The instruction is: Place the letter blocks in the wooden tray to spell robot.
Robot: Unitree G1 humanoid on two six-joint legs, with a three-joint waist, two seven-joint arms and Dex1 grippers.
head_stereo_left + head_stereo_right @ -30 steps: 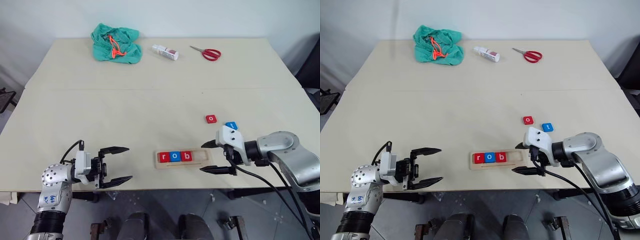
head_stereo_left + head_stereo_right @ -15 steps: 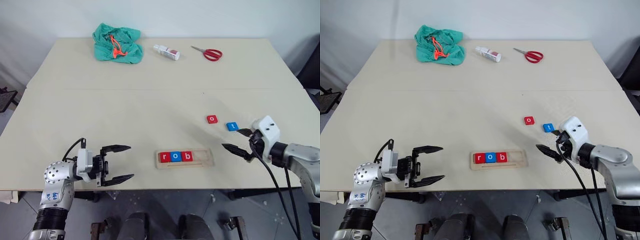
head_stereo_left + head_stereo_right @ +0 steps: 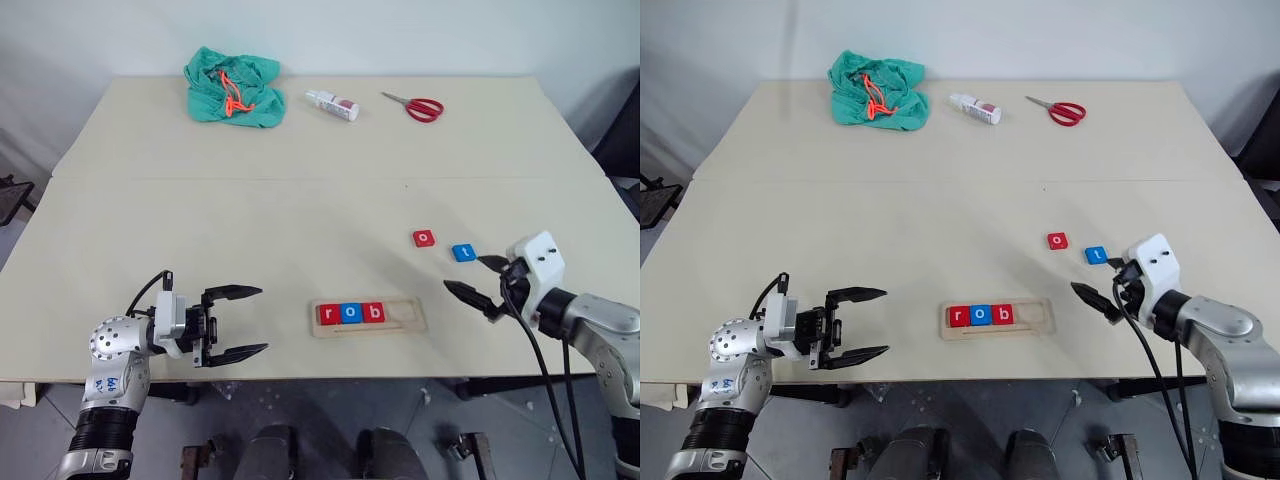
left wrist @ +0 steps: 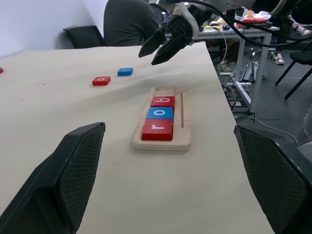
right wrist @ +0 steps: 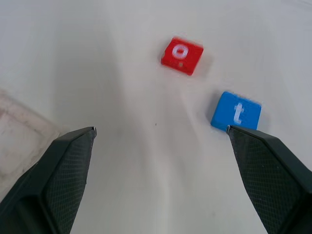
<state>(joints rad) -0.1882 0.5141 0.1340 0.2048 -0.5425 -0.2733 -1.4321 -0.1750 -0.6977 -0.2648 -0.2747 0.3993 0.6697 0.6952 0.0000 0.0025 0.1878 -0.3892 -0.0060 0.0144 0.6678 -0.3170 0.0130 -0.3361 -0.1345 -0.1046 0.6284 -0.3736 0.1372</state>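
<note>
Since a second ago the right hand [image 3: 480, 277] has swung off the wooden tray [image 3: 368, 316] out to the right, and it now hangs with fingers wide apart and empty. Left to right: the left hand [image 3: 242, 321] hovers over the surface [image 3: 300, 200] near its front edge, fingers spread, holding nothing. Next, the tray carries red r [image 3: 328, 314], blue o [image 3: 350, 313] and red b [image 3: 373, 312] (its right end bare). Beyond it lie red o [image 3: 424, 238] and blue t [image 3: 463, 253], the t just beside the right hand.
</note>
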